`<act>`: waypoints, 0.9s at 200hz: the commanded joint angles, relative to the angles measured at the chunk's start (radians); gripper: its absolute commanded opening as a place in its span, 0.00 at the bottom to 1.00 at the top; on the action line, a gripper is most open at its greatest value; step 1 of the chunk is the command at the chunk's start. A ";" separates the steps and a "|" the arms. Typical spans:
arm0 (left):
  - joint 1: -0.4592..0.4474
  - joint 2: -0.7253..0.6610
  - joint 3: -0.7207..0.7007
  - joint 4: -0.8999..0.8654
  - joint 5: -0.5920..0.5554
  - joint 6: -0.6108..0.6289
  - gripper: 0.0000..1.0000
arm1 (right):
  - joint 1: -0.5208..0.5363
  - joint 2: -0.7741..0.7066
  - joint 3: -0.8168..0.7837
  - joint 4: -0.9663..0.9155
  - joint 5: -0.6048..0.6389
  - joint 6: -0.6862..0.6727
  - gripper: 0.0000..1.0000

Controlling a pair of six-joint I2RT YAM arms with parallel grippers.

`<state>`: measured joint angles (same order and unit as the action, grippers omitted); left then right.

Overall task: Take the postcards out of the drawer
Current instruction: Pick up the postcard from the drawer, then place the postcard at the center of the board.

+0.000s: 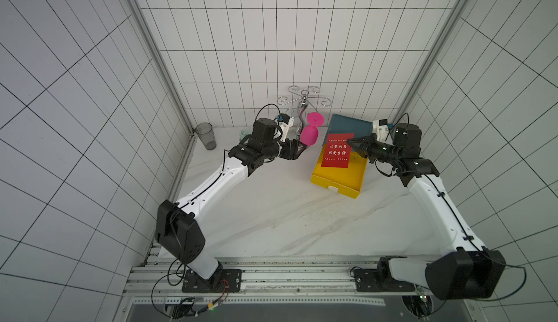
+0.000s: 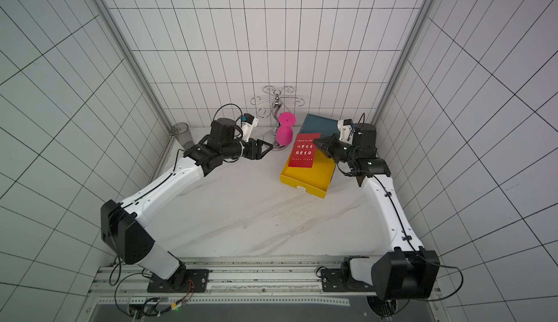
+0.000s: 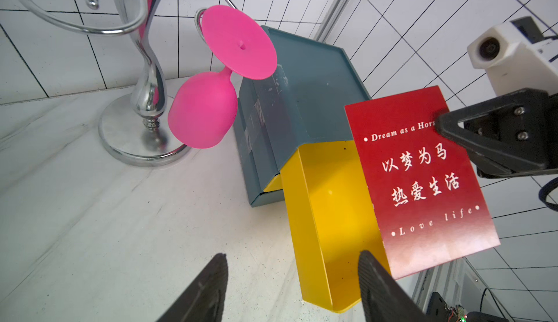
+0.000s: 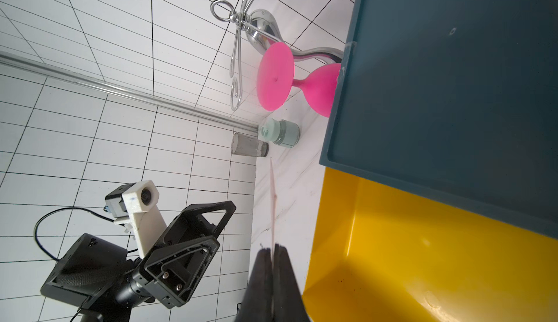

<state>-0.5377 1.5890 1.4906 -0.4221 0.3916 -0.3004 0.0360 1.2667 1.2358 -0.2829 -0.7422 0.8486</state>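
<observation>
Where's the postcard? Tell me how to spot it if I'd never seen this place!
Find the blue box at the back, with its yellow drawer pulled out. Over that drawer the right pincer pinches a flat card by its edge. It is the only red thing, with white lettering, unlike the pink glass beside the box.

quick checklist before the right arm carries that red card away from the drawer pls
1. right gripper shut on postcard edge: ok
2. postcard held clear above yellow drawer: ok
3. drawer empty: cannot tell, visible floor bare, back hidden under teal cabinet
4. left gripper open, empty, apart from postcard: ok
5. pink goblet apart from postcard: ok
6. one card or several in the grip: cannot tell
</observation>
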 commanded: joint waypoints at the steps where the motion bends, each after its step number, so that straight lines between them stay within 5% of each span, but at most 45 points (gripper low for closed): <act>1: 0.031 -0.045 -0.042 0.051 0.085 -0.036 0.67 | -0.014 -0.032 0.024 0.026 -0.067 -0.003 0.00; 95: 0.116 -0.176 -0.267 0.334 0.389 -0.227 0.67 | 0.009 -0.104 -0.106 0.266 -0.219 0.094 0.00; 180: 0.117 -0.242 -0.411 0.484 0.452 -0.365 0.66 | 0.131 -0.096 -0.184 0.332 -0.195 0.084 0.00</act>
<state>-0.4225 1.3876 1.1198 -0.0334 0.8185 -0.6121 0.1307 1.1721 1.0760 -0.0132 -0.9321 0.9321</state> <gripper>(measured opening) 0.664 0.046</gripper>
